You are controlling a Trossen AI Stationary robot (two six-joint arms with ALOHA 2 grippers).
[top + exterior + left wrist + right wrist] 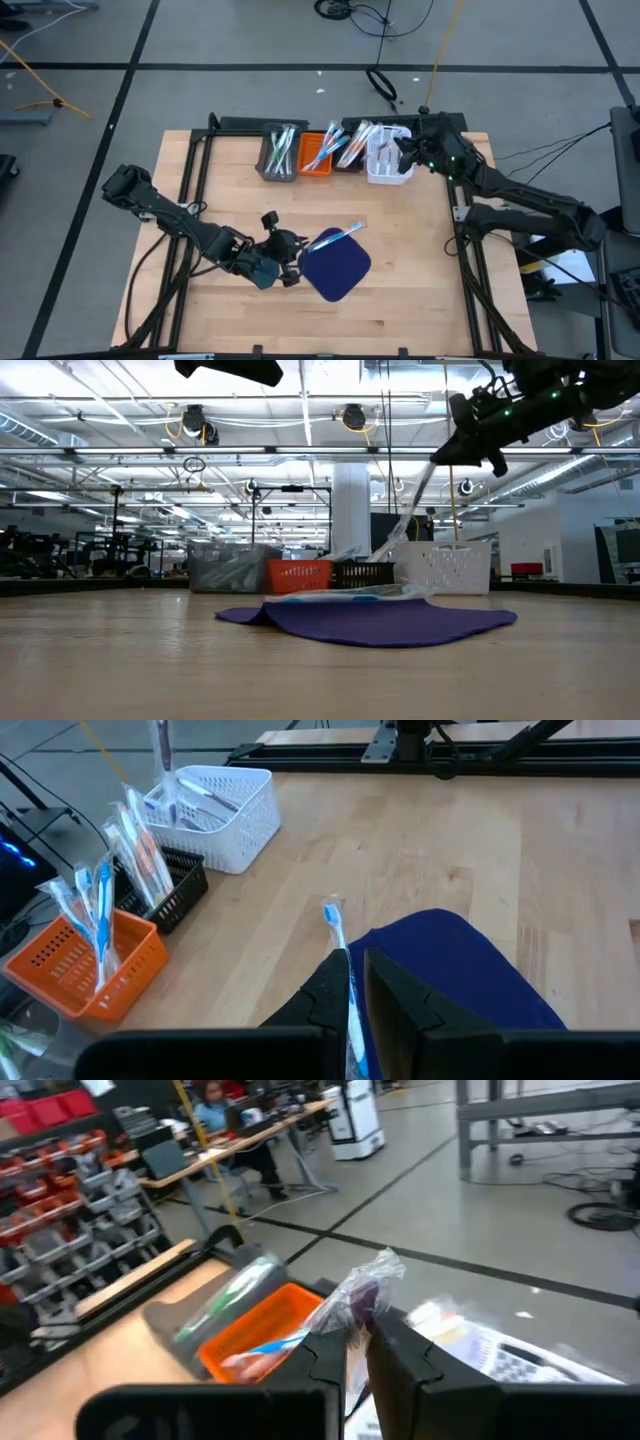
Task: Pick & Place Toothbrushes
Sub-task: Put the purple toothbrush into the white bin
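A wrapped blue toothbrush (337, 935) lies across the edge of the dark blue mat (336, 264), well below the empty narrow fingers of the left gripper (356, 988). Above the white basket (388, 160), the right gripper (357, 1342) is clamped on another wrapped toothbrush (362, 1292), hanging down toward the basket.

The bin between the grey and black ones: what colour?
Orange bin, clearest in the left wrist view.
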